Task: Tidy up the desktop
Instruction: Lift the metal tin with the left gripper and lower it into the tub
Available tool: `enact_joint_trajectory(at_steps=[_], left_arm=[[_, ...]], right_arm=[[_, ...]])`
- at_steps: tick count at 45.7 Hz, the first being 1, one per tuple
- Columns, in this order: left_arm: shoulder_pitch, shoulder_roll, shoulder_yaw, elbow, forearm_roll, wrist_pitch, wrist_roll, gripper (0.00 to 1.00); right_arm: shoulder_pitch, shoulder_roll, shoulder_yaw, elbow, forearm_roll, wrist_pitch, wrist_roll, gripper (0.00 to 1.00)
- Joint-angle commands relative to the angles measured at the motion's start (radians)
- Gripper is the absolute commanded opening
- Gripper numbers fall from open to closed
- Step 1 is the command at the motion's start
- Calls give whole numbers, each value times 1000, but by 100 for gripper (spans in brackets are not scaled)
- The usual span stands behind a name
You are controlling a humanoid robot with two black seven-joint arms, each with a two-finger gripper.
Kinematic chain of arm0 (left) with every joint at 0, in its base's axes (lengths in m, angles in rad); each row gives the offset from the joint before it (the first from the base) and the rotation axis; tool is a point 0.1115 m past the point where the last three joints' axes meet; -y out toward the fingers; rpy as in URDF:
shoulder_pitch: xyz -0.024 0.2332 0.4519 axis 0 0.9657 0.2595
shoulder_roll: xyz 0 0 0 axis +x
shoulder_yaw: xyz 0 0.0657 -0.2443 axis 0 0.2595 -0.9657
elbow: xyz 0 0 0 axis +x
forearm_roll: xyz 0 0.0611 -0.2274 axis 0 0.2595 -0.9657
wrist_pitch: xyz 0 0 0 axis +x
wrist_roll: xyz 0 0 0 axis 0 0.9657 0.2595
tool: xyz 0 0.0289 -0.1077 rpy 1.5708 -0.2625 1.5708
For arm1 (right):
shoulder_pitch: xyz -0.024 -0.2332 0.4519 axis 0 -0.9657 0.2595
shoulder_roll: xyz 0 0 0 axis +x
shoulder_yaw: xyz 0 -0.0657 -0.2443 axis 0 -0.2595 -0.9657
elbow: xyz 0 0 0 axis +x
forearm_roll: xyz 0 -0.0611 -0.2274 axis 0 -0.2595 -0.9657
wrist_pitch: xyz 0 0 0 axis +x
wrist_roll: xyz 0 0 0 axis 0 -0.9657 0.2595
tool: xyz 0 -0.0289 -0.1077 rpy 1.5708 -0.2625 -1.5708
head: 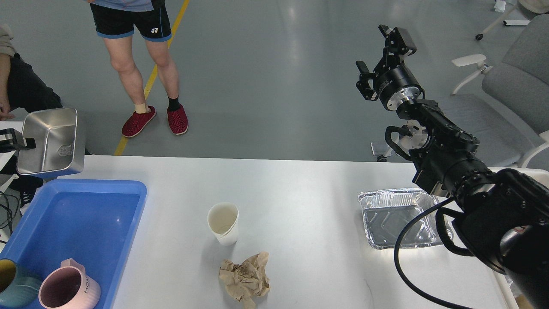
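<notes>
While the right gripper (pixel 379 56) hangs open, the desktop (pixel 300 193) lies below.

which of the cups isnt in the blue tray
The white paper cup, standing alone on the desktop beside the crumpled brown paper. The pink mug and teal mug both sit inside the blue tray.
</notes>
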State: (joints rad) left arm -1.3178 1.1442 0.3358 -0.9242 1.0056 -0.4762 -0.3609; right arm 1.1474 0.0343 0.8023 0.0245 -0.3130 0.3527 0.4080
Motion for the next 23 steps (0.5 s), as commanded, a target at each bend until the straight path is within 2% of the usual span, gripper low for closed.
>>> enact_joint_trajectory(at_steps=[1,15,23], left_arm=[[104,-107,-8,105,-30,65,-4,0],[238,-283,-8,252,-117,149,-1,0],[339,-372,-8,375,-166,180,-9,0]], right_arm=[[-5,-2,0,0,0,2,0,100],[-6,-2,0,0,-1,3,0,100],[-14,-2,0,0,-1,5,0,100]])
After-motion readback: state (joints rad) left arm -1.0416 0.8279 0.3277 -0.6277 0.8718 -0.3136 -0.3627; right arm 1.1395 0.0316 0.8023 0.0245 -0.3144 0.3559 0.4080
